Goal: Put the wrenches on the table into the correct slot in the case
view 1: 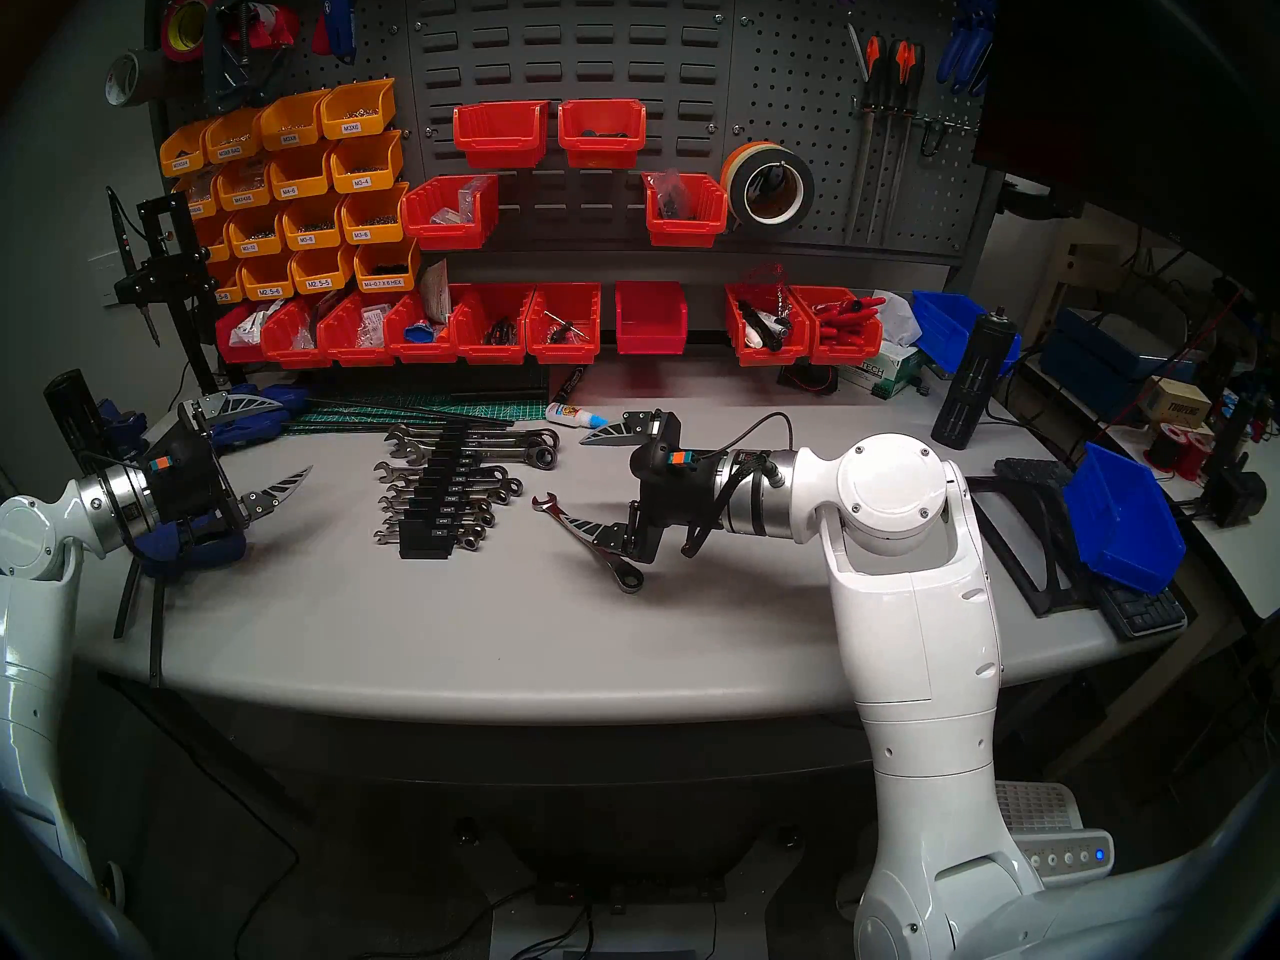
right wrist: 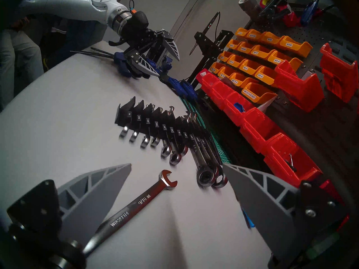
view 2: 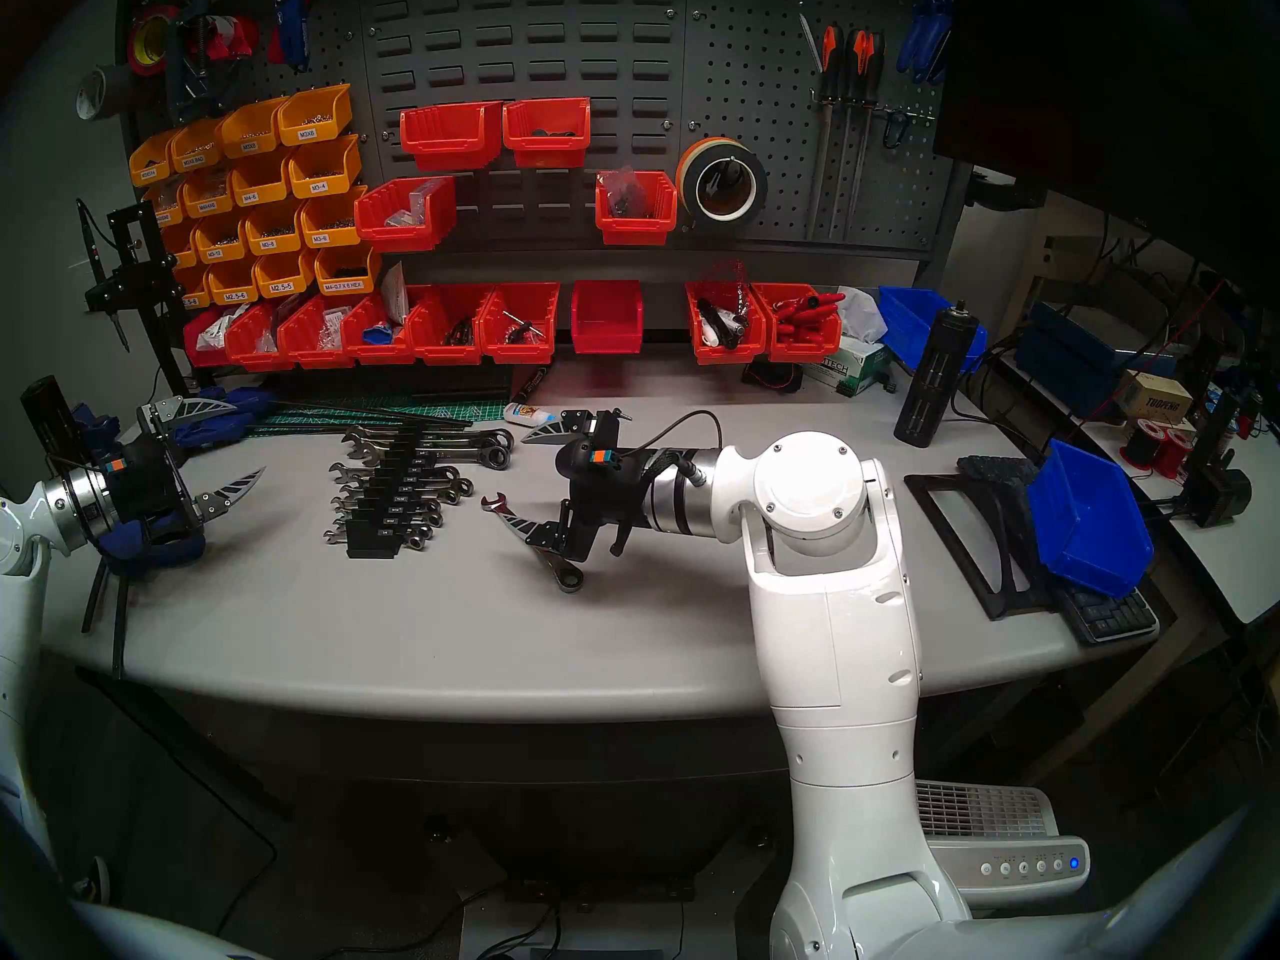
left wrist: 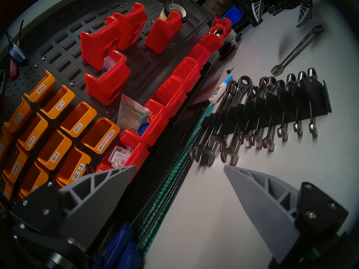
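One loose chrome wrench point(view 1: 609, 562) point(view 2: 554, 567) lies slanted on the grey table, open jaw towards the back left, ring end towards the front. It is marked 9/16 in the right wrist view point(right wrist: 136, 202) and also shows in the left wrist view point(left wrist: 295, 51). The black stepped rack point(view 1: 426, 543) point(view 2: 377, 536) point(left wrist: 272, 111) point(right wrist: 155, 123) lies to its left and holds several wrenches. My right gripper point(view 1: 573, 478) point(view 2: 512, 477) point(right wrist: 176, 165) is open just over the loose wrench, one finger above its shank. My left gripper point(view 1: 296, 436) point(view 2: 249, 437) point(left wrist: 179, 166) is open and empty, left of the rack.
A glue bottle point(view 1: 575, 415) and a green cutting mat point(view 1: 415, 408) lie behind the rack. Red bins point(view 1: 651, 318) line the back. Blue clamps point(view 1: 201, 543) sit under my left wrist. A blue bin point(view 1: 1122, 515), keyboard point(view 1: 1143, 612) and black canister point(view 1: 973, 377) stand at the right.
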